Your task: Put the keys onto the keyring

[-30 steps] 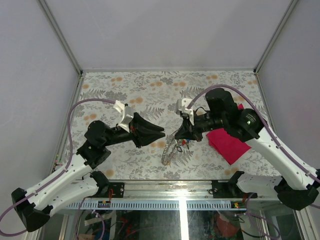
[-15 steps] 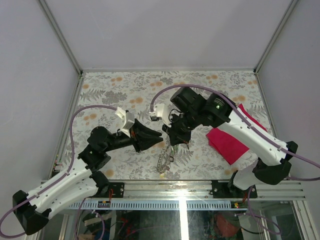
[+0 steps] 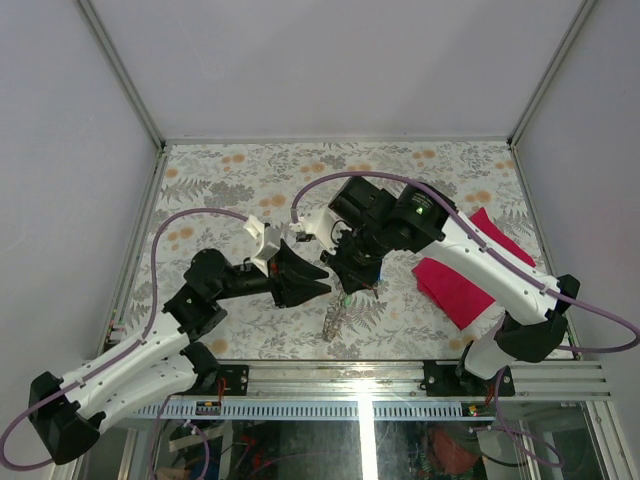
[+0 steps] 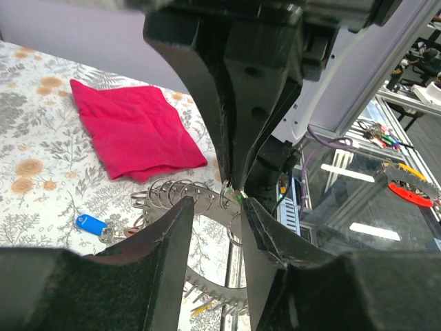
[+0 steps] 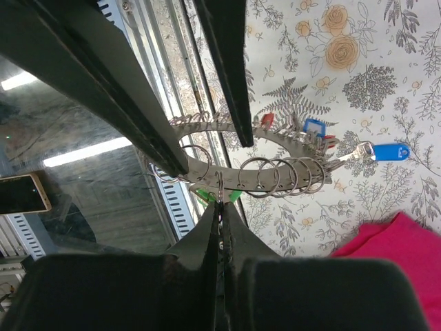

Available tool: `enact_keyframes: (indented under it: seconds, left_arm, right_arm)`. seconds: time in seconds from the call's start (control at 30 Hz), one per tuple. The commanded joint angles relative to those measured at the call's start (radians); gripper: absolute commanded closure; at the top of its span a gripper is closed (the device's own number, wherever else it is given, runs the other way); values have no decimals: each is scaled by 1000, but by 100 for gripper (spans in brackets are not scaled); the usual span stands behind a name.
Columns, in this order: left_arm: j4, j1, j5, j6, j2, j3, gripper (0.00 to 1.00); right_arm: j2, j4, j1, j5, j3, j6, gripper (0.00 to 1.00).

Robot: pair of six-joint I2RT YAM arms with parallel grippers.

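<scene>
The keyring [image 3: 333, 320] is a large grey metal ring hanging tilted between my two grippers, near the table's front edge. My right gripper [image 3: 345, 290] is shut, from above, on a small split ring carrying the green key [image 5: 236, 195] at the keyring's rim [image 5: 275, 176]. My left gripper [image 3: 322, 285] is open, its fingers [image 4: 176, 234] just short of the keyring. The blue key [image 5: 389, 150] hangs from the keyring and also shows in the left wrist view [image 4: 89, 223]. Small red and blue-headed keys [image 5: 313, 127] dangle from the rim.
A red cloth [image 3: 455, 285] lies on the floral table [image 3: 230, 180] to the right of the grippers, also in the left wrist view [image 4: 134, 131]. The metal frame rail [image 3: 350, 375] runs along the near edge just below the keyring.
My right arm has turned and come down a little over the keyring. My left gripper has moved lower. The keyring has shifted toward the front edge.
</scene>
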Motion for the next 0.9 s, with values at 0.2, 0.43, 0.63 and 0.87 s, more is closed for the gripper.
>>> enact_keyframes:
  seconds: [0.2, 0.43, 0.63, 0.87]
  left_arm:
    - [104, -3, 102, 5, 72, 41, 63]
    - [120, -2, 113, -1, 92, 51, 63]
    - [145, -2, 107, -13, 100, 42, 66]
    - [167, -4, 126, -26, 121, 40, 70]
  right_arm:
    - [10, -6, 11, -36, 58, 10, 100]
    - [10, 9, 11, -48, 48, 8, 100]
    - [8, 27, 11, -67, 44, 10, 100]
    - [-1, 48, 11, -80, 39, 17, 100]
